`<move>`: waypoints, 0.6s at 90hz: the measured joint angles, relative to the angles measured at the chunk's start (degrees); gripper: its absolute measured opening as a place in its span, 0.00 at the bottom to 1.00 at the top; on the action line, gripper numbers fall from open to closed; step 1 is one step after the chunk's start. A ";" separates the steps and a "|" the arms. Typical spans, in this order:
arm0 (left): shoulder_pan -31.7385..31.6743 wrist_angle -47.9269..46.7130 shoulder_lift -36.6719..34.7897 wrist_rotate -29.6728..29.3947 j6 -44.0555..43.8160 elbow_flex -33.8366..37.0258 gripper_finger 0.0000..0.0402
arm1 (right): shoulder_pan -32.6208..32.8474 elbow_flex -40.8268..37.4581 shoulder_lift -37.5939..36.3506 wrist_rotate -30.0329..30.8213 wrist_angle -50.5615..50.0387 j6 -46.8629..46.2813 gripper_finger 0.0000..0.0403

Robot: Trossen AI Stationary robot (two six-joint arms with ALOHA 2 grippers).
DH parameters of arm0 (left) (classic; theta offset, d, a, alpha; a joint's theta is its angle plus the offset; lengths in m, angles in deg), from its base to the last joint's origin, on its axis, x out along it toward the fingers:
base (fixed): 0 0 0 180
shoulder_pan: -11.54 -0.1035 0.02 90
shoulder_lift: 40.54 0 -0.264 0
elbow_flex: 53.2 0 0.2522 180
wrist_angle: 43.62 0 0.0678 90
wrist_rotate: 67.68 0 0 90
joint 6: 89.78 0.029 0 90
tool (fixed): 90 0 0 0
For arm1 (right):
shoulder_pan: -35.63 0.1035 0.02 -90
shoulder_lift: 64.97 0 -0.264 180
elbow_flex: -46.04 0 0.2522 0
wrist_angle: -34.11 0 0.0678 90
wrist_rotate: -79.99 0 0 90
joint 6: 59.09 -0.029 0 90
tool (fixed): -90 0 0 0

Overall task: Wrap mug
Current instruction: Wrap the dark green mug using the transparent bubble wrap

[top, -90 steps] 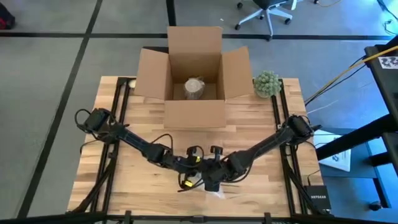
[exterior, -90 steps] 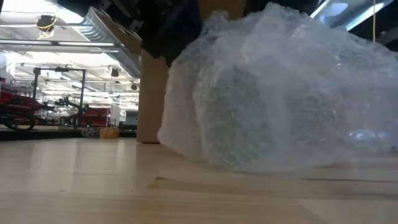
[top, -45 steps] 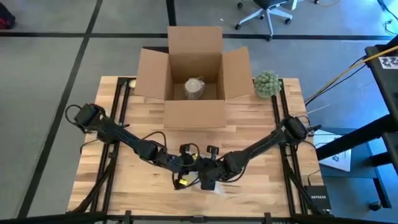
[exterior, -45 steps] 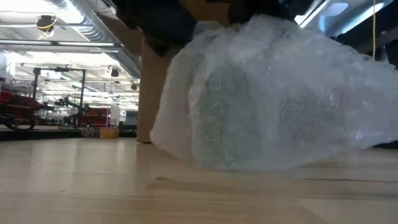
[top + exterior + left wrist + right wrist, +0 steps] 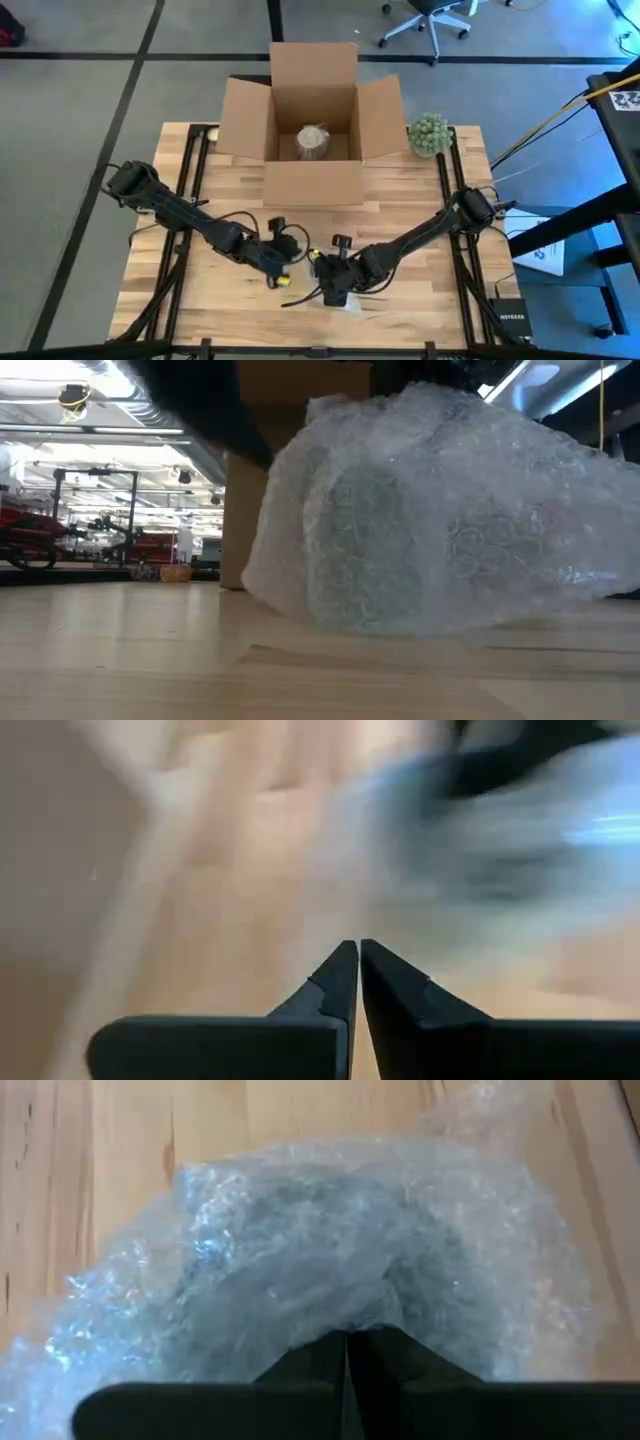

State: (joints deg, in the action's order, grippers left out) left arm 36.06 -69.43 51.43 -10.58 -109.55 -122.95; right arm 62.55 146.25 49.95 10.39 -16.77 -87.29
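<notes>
- The bubble-wrapped mug sits near the middle of the tabletop's front edge, a crumpled clear bundle with a dark shape inside.
- The right gripper is right on it, fingers pinched together on a fold of the bubble wrap.
- The left gripper is just beside the bundle on the left, fingers pressed tight together and holding nothing.
- At the back edge stands an open cardboard box with a wrapped item inside.
- A small green plant is at the back right corner.
</notes>
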 joint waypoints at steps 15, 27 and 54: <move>-1.97 16.57 3.07 4.60 3.21 3.99 0.00 | 0.01 0.03 -0.05 -0.02 0.10 0.01 0.00; -1.75 23.75 4.07 11.09 5.55 4.20 0.00 | 0.02 0.05 -0.11 -0.02 0.13 0.09 0.00; 2.57 32.77 4.07 12.20 8.96 4.16 0.00 | 0.07 0.11 -0.17 0.05 0.27 0.15 0.00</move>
State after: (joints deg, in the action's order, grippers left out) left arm 38.62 -36.65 55.49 1.62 -100.60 -118.79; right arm 62.61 146.37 49.78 10.44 -16.50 -87.13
